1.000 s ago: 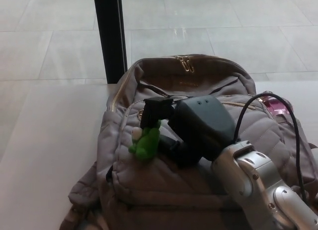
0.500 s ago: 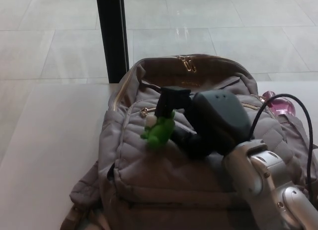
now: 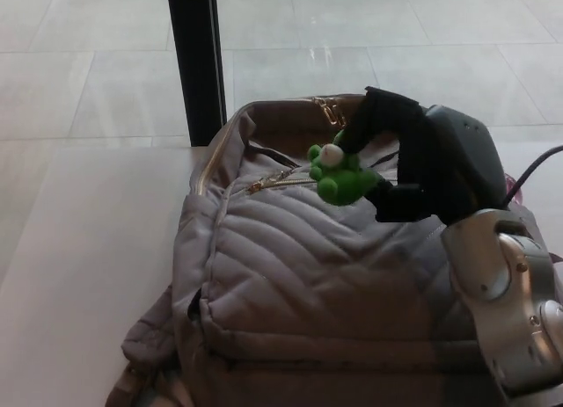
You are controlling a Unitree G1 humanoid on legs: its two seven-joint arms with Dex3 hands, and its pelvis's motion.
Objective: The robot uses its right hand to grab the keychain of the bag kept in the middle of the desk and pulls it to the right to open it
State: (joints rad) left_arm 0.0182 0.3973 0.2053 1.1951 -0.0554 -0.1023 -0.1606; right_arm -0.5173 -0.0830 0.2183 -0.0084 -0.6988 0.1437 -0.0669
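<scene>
A grey quilted backpack (image 3: 299,284) lies on the white desk (image 3: 88,275) in the head view. A green frog keychain (image 3: 339,174) hangs from the gold zipper (image 3: 277,182) of its front pocket. My right hand (image 3: 422,161) comes in from the right and is shut on the green frog keychain, holding it above the bag's upper middle. The zipper line runs from the bag's left shoulder toward the frog. My left hand does not show.
A black vertical post (image 3: 195,60) stands just behind the desk's far edge, left of the bag. A second gold zipper pull (image 3: 330,112) sits at the bag's top. Pale tiled floor lies beyond. Bare desk stretches to the left of the bag.
My right hand has moved up and to the right with the green frog keychain in it, from the bag's left side to its upper middle. The zipper pull has stayed near the bag's left shoulder.
</scene>
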